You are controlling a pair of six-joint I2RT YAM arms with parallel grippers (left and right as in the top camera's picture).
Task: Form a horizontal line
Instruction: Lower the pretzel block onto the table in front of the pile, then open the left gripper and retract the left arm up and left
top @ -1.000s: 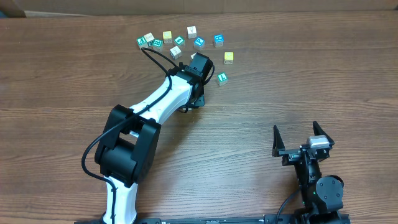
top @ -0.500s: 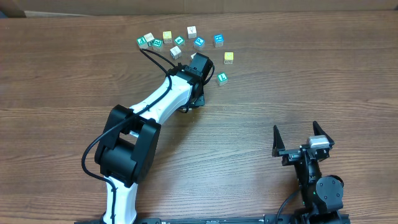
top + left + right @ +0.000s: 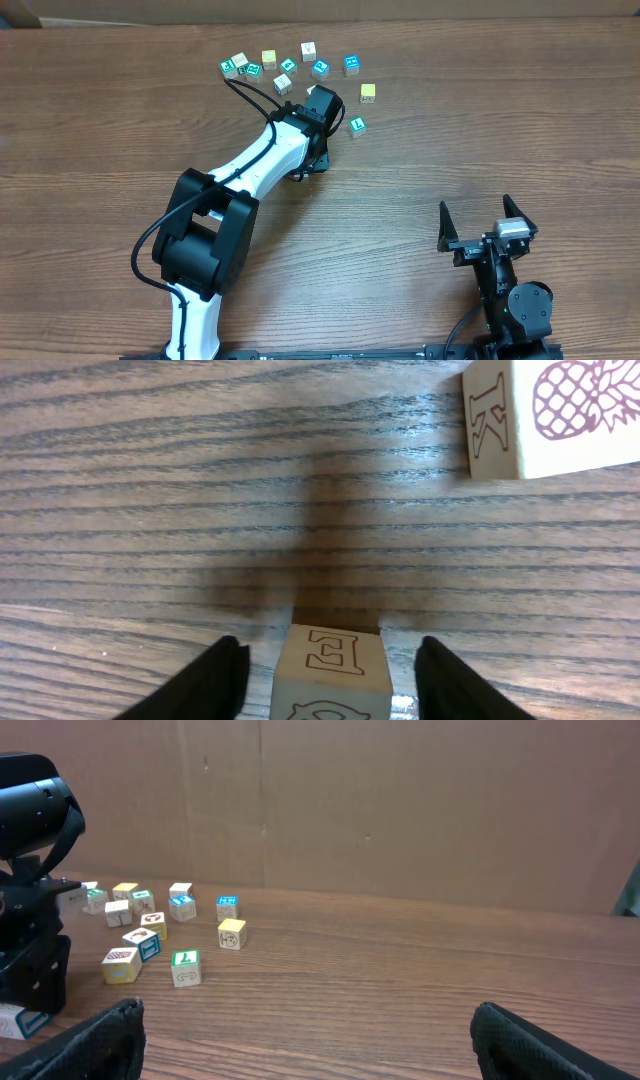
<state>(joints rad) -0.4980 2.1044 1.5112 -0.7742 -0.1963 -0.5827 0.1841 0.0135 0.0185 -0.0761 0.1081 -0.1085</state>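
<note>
Bare table (image 3: 480, 130) lies open across the middle and right. Scattered picture cubes (image 3: 320, 68) crowd the far side, gaps apparently narrow; the pineapple cube (image 3: 550, 415) stands ahead-right of the left gripper (image 3: 332, 650).

two robot arms (image 3: 262, 162). about thirteen small picture cubes (image 3: 320, 68) show from overhead: seven teal-topped ones (image 3: 351, 64), four white ones (image 3: 308, 50), two yellow ones (image 3: 368, 93). another cube (image 3: 330, 665), lettered e, sits between the left jaws.

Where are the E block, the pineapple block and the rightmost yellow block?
E block (image 3: 332, 652), left wrist view, on the face bearing the E.
pineapple block (image 3: 585, 400), left wrist view, on the pineapple picture.
rightmost yellow block (image 3: 368, 93), overhead view, on its top face.
</note>
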